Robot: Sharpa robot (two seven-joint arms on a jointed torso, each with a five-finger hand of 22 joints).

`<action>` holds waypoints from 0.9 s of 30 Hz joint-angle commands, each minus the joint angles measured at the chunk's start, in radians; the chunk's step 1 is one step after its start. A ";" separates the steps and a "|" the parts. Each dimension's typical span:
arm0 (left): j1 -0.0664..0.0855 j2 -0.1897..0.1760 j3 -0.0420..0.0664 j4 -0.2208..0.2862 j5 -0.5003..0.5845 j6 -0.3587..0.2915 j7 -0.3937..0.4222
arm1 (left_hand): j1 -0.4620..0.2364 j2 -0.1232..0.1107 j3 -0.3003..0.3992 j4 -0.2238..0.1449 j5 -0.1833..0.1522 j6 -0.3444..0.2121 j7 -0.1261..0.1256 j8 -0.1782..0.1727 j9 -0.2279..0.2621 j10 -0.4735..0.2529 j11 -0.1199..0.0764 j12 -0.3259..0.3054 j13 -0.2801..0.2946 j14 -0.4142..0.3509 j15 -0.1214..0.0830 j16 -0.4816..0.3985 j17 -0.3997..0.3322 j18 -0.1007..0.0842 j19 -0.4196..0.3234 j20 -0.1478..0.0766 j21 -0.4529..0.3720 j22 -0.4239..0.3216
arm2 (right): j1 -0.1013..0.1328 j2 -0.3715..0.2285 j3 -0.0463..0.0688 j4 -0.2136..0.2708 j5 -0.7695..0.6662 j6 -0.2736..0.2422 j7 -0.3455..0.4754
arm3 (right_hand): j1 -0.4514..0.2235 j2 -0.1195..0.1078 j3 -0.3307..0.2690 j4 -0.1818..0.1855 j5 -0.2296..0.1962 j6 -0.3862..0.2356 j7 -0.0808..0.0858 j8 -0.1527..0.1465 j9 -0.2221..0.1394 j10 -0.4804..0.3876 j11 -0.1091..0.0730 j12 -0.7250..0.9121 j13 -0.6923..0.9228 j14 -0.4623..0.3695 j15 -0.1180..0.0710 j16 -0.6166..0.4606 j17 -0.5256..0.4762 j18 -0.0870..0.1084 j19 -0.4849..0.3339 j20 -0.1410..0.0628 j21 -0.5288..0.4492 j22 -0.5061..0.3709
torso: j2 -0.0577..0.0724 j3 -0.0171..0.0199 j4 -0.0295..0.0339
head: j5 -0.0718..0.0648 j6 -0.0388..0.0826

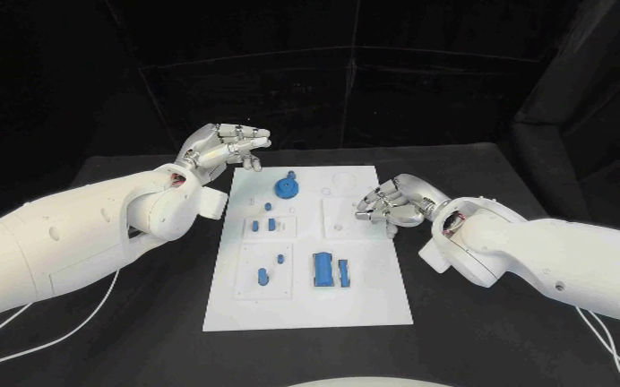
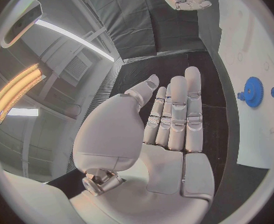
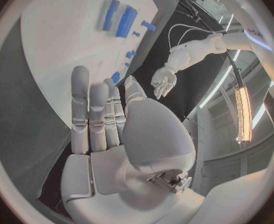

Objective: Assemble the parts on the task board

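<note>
left hand [image 1: 227, 148]: raised just off the task board's far left corner; fingers straight and together in its wrist view, holding nothing.
task board [image 1: 374, 302]: white plate, middle of the black tabletop [image 1: 116, 172], between the two hands.
gear [image 1: 287, 190]: one blue toothed wheel, far end of the board, looks seated in place; nearest the left hand.
small pegs [image 1: 265, 225]: about three small blue pieces mid-board on the left side; too small to tell whether lying or standing.
near-left pieces [image 1: 271, 270]: two small blue bits in the near-left panel.
blocks [image 1: 323, 269]: one wide blue block with one narrow bar just beside it, near the board's middle.
right hand [image 1: 394, 203]: raised over the board's right edge; fingers extended, nothing held.
step: likely between picks; neither hand touches a part.
next move: my guess, one hand goes down for a loose piece and has to pinch it cleanly; which piece, cannot tell.
</note>
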 commanded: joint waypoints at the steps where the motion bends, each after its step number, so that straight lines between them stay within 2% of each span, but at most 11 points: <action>1: 0.001 0.008 0.000 -0.021 0.054 -0.009 0.016 | -0.007 0.002 -0.019 0.004 -0.001 -0.008 0.000 0.007 0.000 -0.012 0.004 0.006 -0.004 -0.071 0.008 -0.064 -0.033 0.010 -0.058 0.008 -0.051 -0.027 | 0.021 0.038 0.000 -0.094 0.383 -0.014 0.304 | 0.051 0.017 0.022 -0.013 -0.011 -0.009 0.037 -0.028 -0.019 -0.058 0.041 -0.184 -0.162 -0.101 0.034 -0.228 -0.156 -0.004 -0.088 0.035 -0.160 -0.105 | -0.013 -0.0063 0.0055 | -0.009 0.044; 3: 0.001 0.019 -0.001 -0.048 0.072 -0.008 0.018 | -0.007 0.007 -0.029 0.010 -0.002 -0.011 0.003 0.007 -0.001 -0.020 0.009 0.001 -0.007 -0.119 0.017 -0.134 -0.069 0.008 -0.104 0.017 -0.099 -0.056 | 0.029 0.071 0.000 -0.169 0.460 -0.010 0.388 | 0.088 0.028 0.041 -0.026 -0.094 -0.009 0.057 -0.055 -0.043 -0.070 0.069 -0.277 -0.272 -0.122 0.062 -0.355 -0.221 -0.001 -0.115 0.060 -0.263 -0.174 | -0.019 -0.0086 0.0073 | -0.012 0.079; 6: 0.001 0.038 -0.001 -0.091 0.098 -0.005 0.022 | -0.012 0.014 -0.043 0.024 0.003 -0.025 0.008 -0.004 -0.003 -0.033 0.022 -0.024 -0.011 -0.201 0.046 -0.310 -0.153 0.001 -0.197 0.042 -0.209 -0.126 | 0.036 0.124 0.000 -0.274 0.541 -0.004 0.477 | 0.124 0.039 0.064 -0.043 -0.114 -0.011 0.068 -0.092 -0.082 -0.082 0.089 -0.356 -0.389 -0.190 0.098 -0.526 -0.313 0.001 -0.167 0.092 -0.396 -0.264 | -0.029 -0.0114 0.0072 | -0.011 0.120; 10: 0.001 0.064 -0.002 -0.148 0.121 -0.005 0.036 | -0.010 0.014 -0.065 0.035 0.000 -0.037 0.013 -0.021 -0.003 -0.038 0.041 -0.066 -0.011 -0.279 0.095 -0.496 -0.237 -0.018 -0.351 0.085 -0.368 -0.229 | 0.039 0.199 0.001 -0.403 0.617 0.021 0.552 | 0.115 0.027 0.068 -0.068 -0.112 -0.014 0.083 -0.111 -0.141 -0.090 0.105 -0.389 -0.519 -0.228 0.141 -0.692 -0.427 0.011 -0.199 0.137 -0.540 -0.365 | -0.032 -0.0097 0.0053 | -0.008 0.162; 13: 0.000 0.082 -0.002 -0.184 0.140 -0.017 0.046 | -0.002 0.018 -0.085 0.039 -0.002 -0.042 0.014 -0.035 -0.003 -0.041 0.050 -0.100 -0.011 -0.292 0.117 -0.590 -0.281 -0.011 -0.422 0.114 -0.449 -0.288 | 0.040 0.249 0.002 -0.480 0.650 0.046 0.582 | 0.089 0.027 0.065 -0.097 -0.105 -0.020 0.083 -0.110 -0.184 -0.104 0.117 -0.387 -0.593 -0.243 0.161 -0.779 -0.493 0.012 -0.205 0.165 -0.615 -0.419 | -0.035 -0.0083 0.0020 | -0.005 0.179; 15: -0.001 0.092 -0.002 -0.201 0.147 -0.024 0.051 | 0.003 0.020 -0.098 0.041 -0.002 -0.047 0.013 -0.044 -0.003 -0.044 0.053 -0.120 -0.011 -0.292 0.124 -0.633 -0.301 -0.001 -0.444 0.131 -0.480 -0.314 | 0.040 0.274 0.002 -0.515 0.663 0.057 0.593 | 0.080 0.030 0.065 -0.107 -0.102 -0.018 0.083 -0.110 -0.196 -0.104 0.117 -0.389 -0.612 -0.235 0.160 -0.795 -0.508 0.007 -0.195 0.168 -0.628 -0.430 | -0.038 -0.0080 0.0030 | -0.007 0.184; 17: -0.004 0.100 -0.002 -0.216 0.155 -0.031 0.057 | 0.009 0.026 -0.112 0.044 -0.002 -0.045 0.013 -0.051 -0.002 -0.040 0.055 -0.138 -0.010 -0.279 0.125 -0.672 -0.318 0.013 -0.453 0.150 -0.504 -0.338 | 0.041 0.299 0.002 -0.552 0.673 0.068 0.603 | 0.067 0.040 0.069 -0.126 -0.095 -0.013 0.085 -0.109 -0.215 -0.097 0.119 -0.390 -0.642 -0.209 0.160 -0.814 -0.529 0.007 -0.172 0.165 -0.644 -0.445 | -0.040 -0.0068 0.0041 | -0.006 0.192; 21: -0.009 0.116 -0.001 -0.238 0.164 -0.042 0.064 | 0.019 0.034 -0.138 0.048 -0.003 -0.041 0.014 -0.061 -0.002 -0.030 0.058 -0.165 -0.010 -0.250 0.128 -0.727 -0.340 0.018 -0.433 0.154 -0.519 -0.368 | 0.041 0.336 0.002 -0.606 0.684 0.092 0.615 | 0.054 0.050 0.076 -0.160 -0.087 -0.005 0.083 -0.109 -0.242 -0.086 0.116 -0.389 -0.682 -0.131 0.142 -0.820 -0.550 0.007 -0.108 0.146 -0.647 -0.458 | -0.036 -0.0048 0.0067 | -0.003 0.216; 22: -0.009 0.109 -0.002 -0.229 0.126 -0.023 0.028 | -0.375 0.066 -0.200 0.100 -0.050 -0.340 -0.045 -0.130 -0.068 -0.342 0.006 -0.200 -0.072 -0.535 0.081 -0.798 -0.425 -0.051 -0.651 0.072 -0.553 -0.447 | 0.039 0.325 0.002 -0.588 0.624 0.041 0.549 | -0.369 -0.010 0.125 -0.146 -0.127 -0.303 0.025 -0.173 -0.271 -0.423 0.073 -0.452 -0.760 -0.503 0.049 -0.854 -0.638 -0.054 -0.457 0.091 -0.689 -0.537 | -0.038 -0.0068 0.0044 | -0.006 0.200; 26: -0.014 0.106 0.001 -0.213 0.124 -0.043 0.030 | -0.476 0.066 -0.221 0.100 -0.050 -0.422 -0.060 -0.130 -0.068 -0.422 -0.006 -0.214 -0.072 -0.606 0.070 -0.827 -0.425 -0.051 -0.702 0.049 -0.565 -0.474 | 0.035 0.319 0.004 -0.568 0.636 0.025 0.552 | -0.490 -0.010 0.125 -0.146 -0.132 -0.377 0.011 -0.173 -0.284 -0.503 0.061 -0.452 -0.760 -0.586 0.049 -0.864 -0.638 -0.054 -0.536 0.072 -0.704 -0.537 | -0.046 -0.0037 0.0058 | -0.001 0.189; 27: -0.017 0.104 0.002 -0.206 0.123 -0.053 0.030 | -0.507 0.066 -0.228 0.100 -0.050 -0.446 -0.064 -0.130 -0.068 -0.446 -0.010 -0.218 -0.072 -0.628 0.066 -0.833 -0.425 -0.051 -0.719 0.042 -0.567 -0.480 | 0.034 0.316 0.005 -0.558 0.642 0.017 0.554 | -0.521 -0.010 0.125 -0.146 -0.135 -0.399 0.006 -0.173 -0.354 -0.527 0.058 -0.452 -0.760 -0.612 0.049 -0.867 -0.638 -0.058 -0.561 0.068 -0.707 -0.537 | -0.050 -0.0022 0.0064 | 0.002 0.185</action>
